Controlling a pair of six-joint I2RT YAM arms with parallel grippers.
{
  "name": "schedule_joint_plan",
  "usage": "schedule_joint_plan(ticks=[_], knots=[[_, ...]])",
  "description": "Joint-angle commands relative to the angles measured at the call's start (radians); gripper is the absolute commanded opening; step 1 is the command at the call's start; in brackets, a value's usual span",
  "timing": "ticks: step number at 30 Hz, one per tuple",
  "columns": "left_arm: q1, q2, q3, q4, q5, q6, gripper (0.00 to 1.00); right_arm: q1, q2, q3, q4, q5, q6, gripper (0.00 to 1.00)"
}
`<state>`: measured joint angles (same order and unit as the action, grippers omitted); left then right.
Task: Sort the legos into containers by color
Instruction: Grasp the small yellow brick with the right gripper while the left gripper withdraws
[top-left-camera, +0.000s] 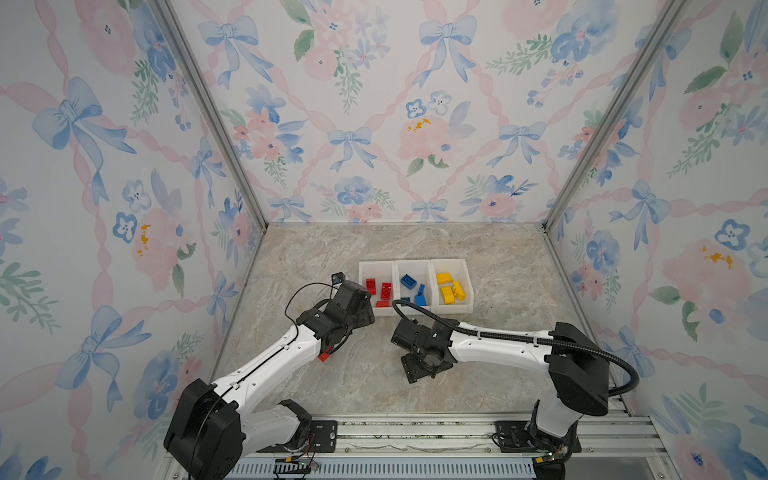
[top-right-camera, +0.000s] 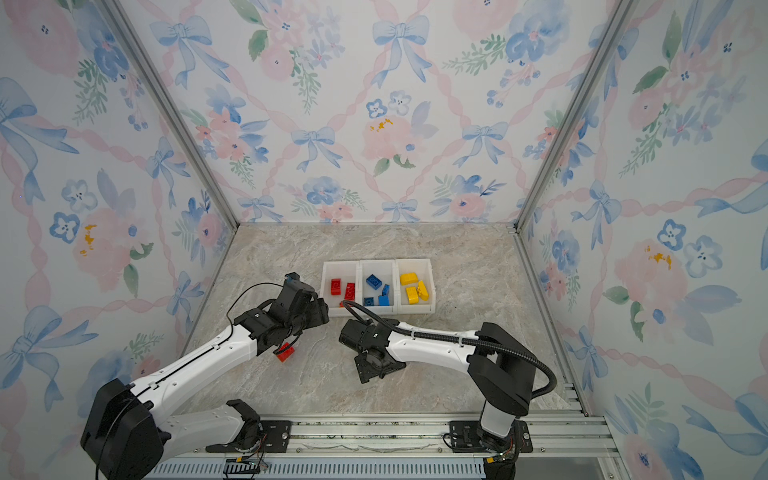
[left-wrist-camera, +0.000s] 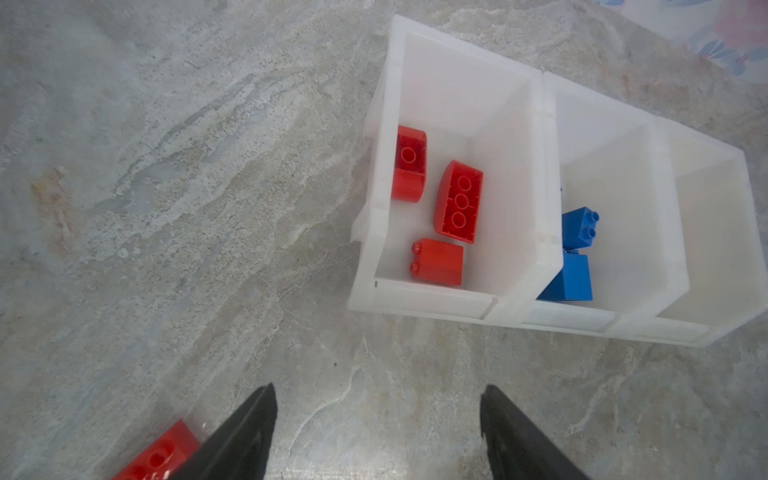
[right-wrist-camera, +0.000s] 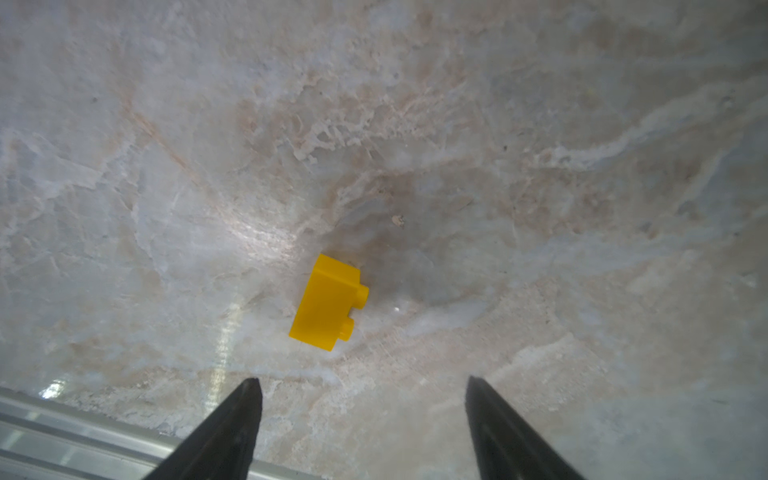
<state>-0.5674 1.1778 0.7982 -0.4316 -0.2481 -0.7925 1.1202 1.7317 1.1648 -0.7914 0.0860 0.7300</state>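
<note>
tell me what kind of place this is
Probably a robot training booth, not a home: two robot arms on an aluminium rail, floral wallpaper panels closing three sides, and white bins of colour-sorted lego bricks on a marble-look tabletop.

Containers (top-left-camera: 413, 266) on table (top-left-camera: 499, 387), legos (top-left-camera: 385, 291) inside, one loose brick (top-right-camera: 285, 352) beneath left arm (top-left-camera: 270, 361)
</note>
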Motion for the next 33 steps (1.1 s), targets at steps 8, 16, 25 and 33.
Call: schedule_joint_plan(ticks=[8,16,25,33], knots=[[0.081,-0.040,-0.022,-0.002,0.076,0.054,0.80,-0.024,0.086,0.059,0.072,-0.041,0.076,0.71],[0.107,-0.028,-0.020,-0.002,0.096,0.064,0.80,-0.044,0.127,0.065,0.082,-0.058,0.124,0.58],[0.124,-0.023,-0.020,-0.001,0.109,0.069,0.80,-0.057,0.127,0.027,0.087,-0.072,0.154,0.43],[0.125,-0.029,-0.029,-0.001,0.117,0.059,0.80,-0.059,0.138,0.004,0.086,-0.084,0.163,0.38]])
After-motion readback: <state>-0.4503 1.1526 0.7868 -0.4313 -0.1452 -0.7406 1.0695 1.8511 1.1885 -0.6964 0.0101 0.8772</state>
